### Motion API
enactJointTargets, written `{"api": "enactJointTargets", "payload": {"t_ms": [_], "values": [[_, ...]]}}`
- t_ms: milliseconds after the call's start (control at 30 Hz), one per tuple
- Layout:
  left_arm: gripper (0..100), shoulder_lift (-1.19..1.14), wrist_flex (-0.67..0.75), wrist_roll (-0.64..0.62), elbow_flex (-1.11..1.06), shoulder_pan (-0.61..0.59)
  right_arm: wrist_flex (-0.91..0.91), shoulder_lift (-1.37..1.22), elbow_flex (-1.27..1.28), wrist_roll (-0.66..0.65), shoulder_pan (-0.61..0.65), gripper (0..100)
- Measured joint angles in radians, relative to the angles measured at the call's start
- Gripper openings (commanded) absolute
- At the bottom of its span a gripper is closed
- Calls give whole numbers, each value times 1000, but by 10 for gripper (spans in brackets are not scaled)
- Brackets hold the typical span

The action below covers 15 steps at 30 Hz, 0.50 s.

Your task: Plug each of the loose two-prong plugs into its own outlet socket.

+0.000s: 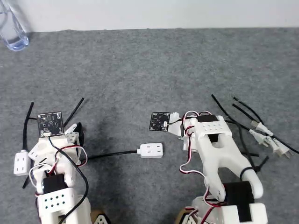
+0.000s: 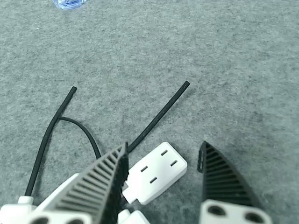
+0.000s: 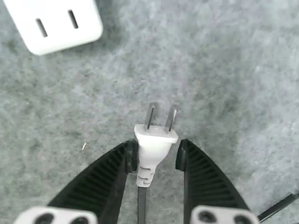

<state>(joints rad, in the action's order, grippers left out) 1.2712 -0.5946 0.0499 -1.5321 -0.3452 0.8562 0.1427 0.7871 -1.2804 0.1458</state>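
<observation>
In the right wrist view my right gripper (image 3: 157, 142) is partly open around a white two-prong plug (image 3: 155, 139). Its prongs point toward a white outlet socket (image 3: 56, 23) a short way ahead. The high view has that socket (image 1: 151, 150) lying mid-table, just left of the right arm (image 1: 219, 140). My left gripper (image 2: 163, 145) is open well above the carpet, with another white outlet socket (image 2: 156, 170) seen between its fingers (image 2: 105, 182). Loose white plugs (image 1: 268, 137) on black cords lie at the far right.
A third white socket block (image 1: 21, 162) lies left of the left arm (image 1: 56, 154). Black cable ends (image 2: 161, 114) fan out on the grey carpet ahead of the left gripper. A clear bottle (image 1: 11, 32) stands at the back left corner, by the white wall.
</observation>
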Motion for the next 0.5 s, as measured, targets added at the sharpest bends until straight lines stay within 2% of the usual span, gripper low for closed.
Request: {"api": "enactJointTargets", "payload": {"t_ms": [367,500], "values": [[229,0,0,0,0,0,0,-95,-21,2,-3,144],[229,0,0,0,0,0,-2,-100,-31,6,-6,9]]}}
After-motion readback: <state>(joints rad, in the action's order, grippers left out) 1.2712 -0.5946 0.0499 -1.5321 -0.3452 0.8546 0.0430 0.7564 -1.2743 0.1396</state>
